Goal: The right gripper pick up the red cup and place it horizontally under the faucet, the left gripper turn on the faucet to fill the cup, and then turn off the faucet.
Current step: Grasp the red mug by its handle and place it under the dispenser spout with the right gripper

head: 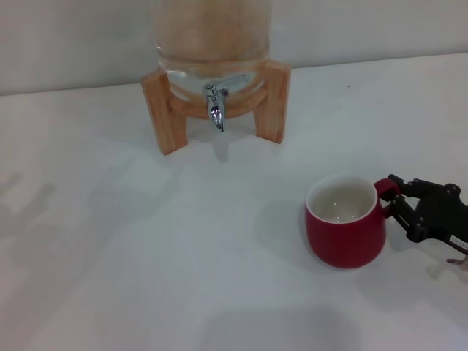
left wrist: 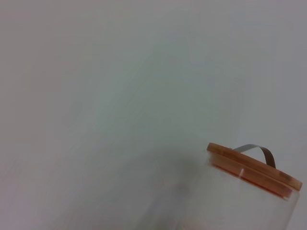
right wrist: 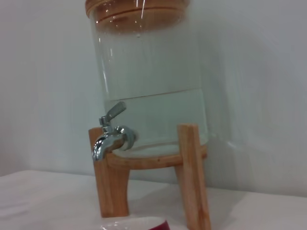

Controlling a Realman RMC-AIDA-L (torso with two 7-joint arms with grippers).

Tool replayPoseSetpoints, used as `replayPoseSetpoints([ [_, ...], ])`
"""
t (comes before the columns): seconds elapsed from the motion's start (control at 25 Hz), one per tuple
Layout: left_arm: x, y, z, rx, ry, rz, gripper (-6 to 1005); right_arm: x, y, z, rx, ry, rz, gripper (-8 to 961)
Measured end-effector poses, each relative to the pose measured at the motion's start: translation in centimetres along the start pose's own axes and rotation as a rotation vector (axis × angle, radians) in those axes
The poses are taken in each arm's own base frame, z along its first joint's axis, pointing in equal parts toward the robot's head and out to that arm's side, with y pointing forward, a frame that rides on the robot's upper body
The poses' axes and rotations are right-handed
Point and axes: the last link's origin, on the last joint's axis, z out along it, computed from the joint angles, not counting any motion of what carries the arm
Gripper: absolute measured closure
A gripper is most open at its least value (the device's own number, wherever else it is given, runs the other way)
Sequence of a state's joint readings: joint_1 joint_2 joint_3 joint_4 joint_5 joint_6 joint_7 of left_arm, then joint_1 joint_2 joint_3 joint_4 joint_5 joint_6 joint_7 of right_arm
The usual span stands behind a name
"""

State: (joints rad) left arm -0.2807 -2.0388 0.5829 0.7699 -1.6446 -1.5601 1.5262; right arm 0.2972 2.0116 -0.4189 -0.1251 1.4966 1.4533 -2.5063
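So the squat red ceramic cup with the white inside (head: 345, 223) sits upright near the right edge of the plain white worktop (head: 110, 256), and the slim black right gripper (head: 395, 199) has its fingers closed around the loop handle, probably for carrying it. The small chrome faucet (head: 216, 104) on the water-filled glass jar (right wrist: 148, 76) in its wooden stand (head: 274, 99) waits at the back edge against a bare pale wall. Left gripper isn't visible anywhere.
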Motion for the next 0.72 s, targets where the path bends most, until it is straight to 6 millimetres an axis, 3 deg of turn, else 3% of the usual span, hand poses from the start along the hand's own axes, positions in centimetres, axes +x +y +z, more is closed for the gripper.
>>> replayPoseSetpoints([
  [0.72, -0.3, -0.1, -0.3, 0.009, -0.005, -0.006, 174, -0.7, 0.8, 3.8, -0.050, -0.005, -0.001, 789],
])
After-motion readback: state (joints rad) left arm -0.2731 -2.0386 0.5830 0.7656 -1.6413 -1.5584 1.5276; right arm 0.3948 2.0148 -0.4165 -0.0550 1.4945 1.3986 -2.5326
